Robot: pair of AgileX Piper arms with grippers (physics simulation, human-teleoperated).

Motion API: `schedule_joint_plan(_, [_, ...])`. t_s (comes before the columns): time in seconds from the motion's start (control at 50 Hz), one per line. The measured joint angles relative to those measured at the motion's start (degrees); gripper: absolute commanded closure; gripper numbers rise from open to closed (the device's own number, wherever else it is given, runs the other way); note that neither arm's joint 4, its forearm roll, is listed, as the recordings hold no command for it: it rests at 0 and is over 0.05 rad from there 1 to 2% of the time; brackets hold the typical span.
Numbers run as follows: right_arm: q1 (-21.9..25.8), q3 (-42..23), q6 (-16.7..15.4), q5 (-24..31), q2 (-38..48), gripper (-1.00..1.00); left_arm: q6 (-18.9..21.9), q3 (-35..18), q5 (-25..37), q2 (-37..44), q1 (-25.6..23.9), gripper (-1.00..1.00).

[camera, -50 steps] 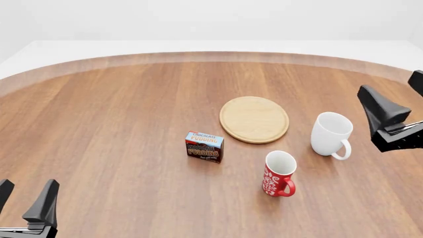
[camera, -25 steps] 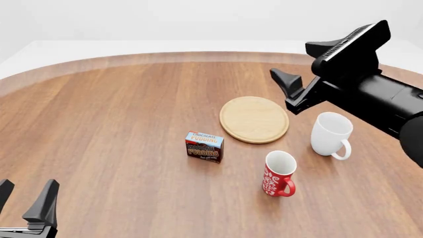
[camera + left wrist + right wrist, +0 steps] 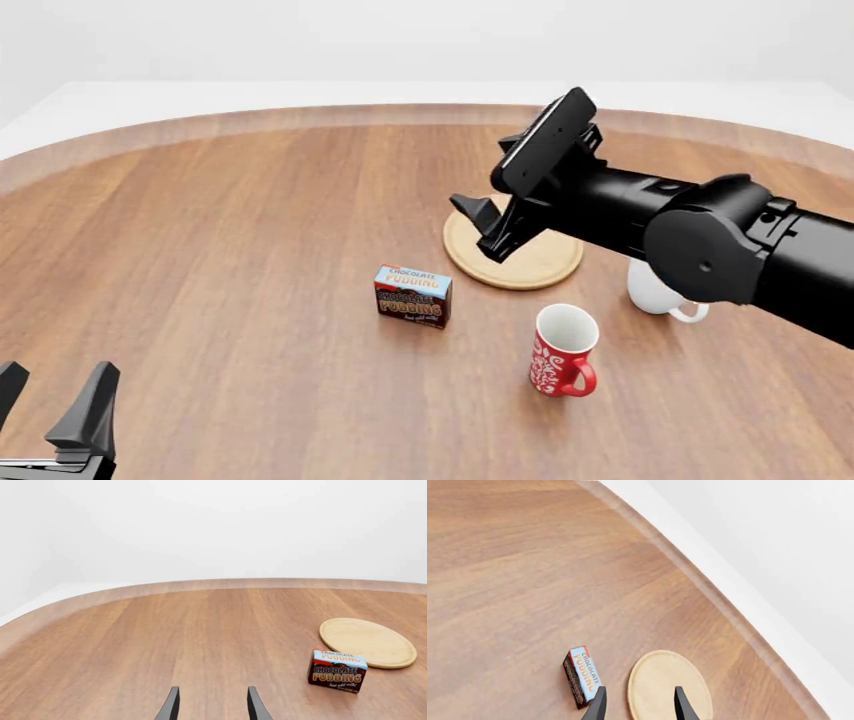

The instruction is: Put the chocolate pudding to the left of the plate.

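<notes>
Nearest me, my left gripper point(image 3: 54, 420) sits low at the table's near edge with its fingers spread apart and nothing between them, well away from everything else. Further in stands the red patterned mug point(image 3: 565, 351), and just beyond it to the left the chocolate pudding point(image 3: 412, 296), upright on the wooden table point(image 3: 200, 250), front face toward me. It stands near the plate point(image 3: 514, 242) on its left and nearer side, not touching it. The white mug point(image 3: 663, 285) is mostly hidden behind my right arm. My right gripper point(image 3: 483, 222) hangs above the plate's left rim, fingers parted and empty, angled down toward the carton.

I judge the carton light and fairly stiff, though a cardboard wall would dent under a hard squeeze, and its smooth printed faces may slip. Standing low on a long base, it would not easily tip at a sideways nudge. I would take it across the two broad faces, low to mid height, closing gently.
</notes>
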Motion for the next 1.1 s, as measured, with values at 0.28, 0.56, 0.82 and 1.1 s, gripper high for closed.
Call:
schedule_joint_plan(0.28, [2.14,0.11,-0.54,-0.95,5.33,-1.0,0.0,0.0,0.0,0.0,0.0,-1.0])
schedule_joint_plan(0.56, [3.9,1.18,-0.24,-2.74,9.08,-1.0,0.0,0.0,0.0,0.0,0.0,-1.0])
schedule_joint_plan(0.82, [4.34,2.41,0.45,-4.74,11.54,-1.0,0.0,0.0,0.0,0.0,0.0,-1.0])
schedule_joint_plan(1.1, [4.02,2.45,1.19,-6.97,14.95,-1.0,0.0,0.0,0.0,0.0,0.0,-1.0])
